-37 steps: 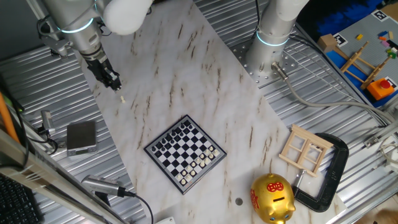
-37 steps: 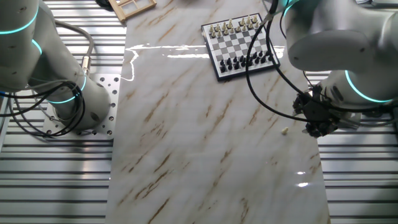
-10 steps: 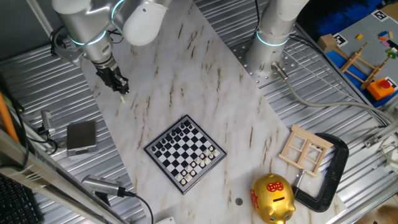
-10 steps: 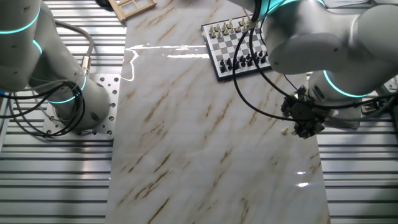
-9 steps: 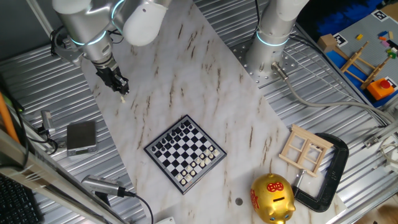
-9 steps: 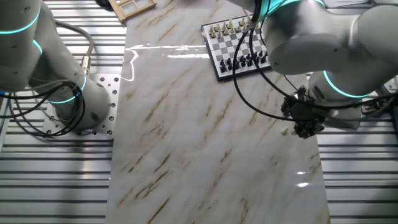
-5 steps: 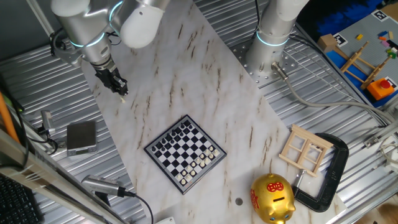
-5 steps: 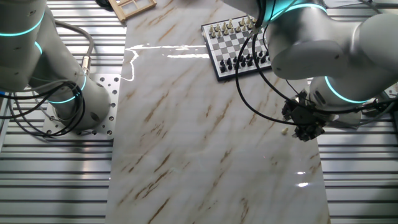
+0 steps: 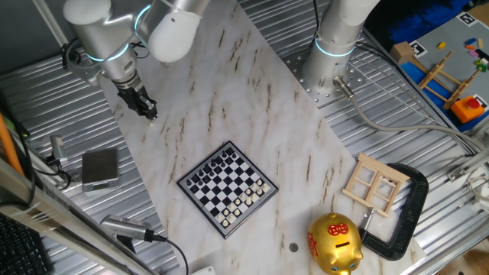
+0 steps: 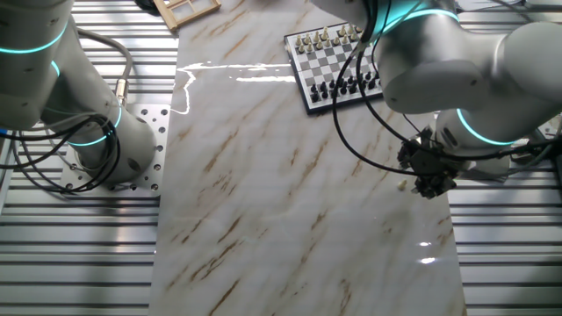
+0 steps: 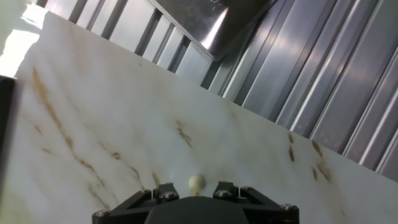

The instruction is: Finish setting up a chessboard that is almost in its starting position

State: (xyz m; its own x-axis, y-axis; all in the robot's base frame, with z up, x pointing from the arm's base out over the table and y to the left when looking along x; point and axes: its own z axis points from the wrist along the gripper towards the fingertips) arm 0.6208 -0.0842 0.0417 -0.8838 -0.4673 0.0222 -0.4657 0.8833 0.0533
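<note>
The chessboard lies on the marble table, with black and cream pieces in rows; the other fixed view shows it at the far edge. A lone cream piece stands on the marble far from the board, near the table's edge. My gripper is low over it, also seen in the other fixed view. In the hand view the gripper has its jaws apart, one on each side of the piece, with gaps. The piece still shows beside the gripper in the other fixed view.
Ribbed metal starts just past the marble edge by the gripper. A small grey box sits there. A golden piggy bank, a wooden lattice, a black clamp and a second arm's base stand elsewhere.
The gripper has moved down over the lone cream piece. In the last second it shifted only slightly.
</note>
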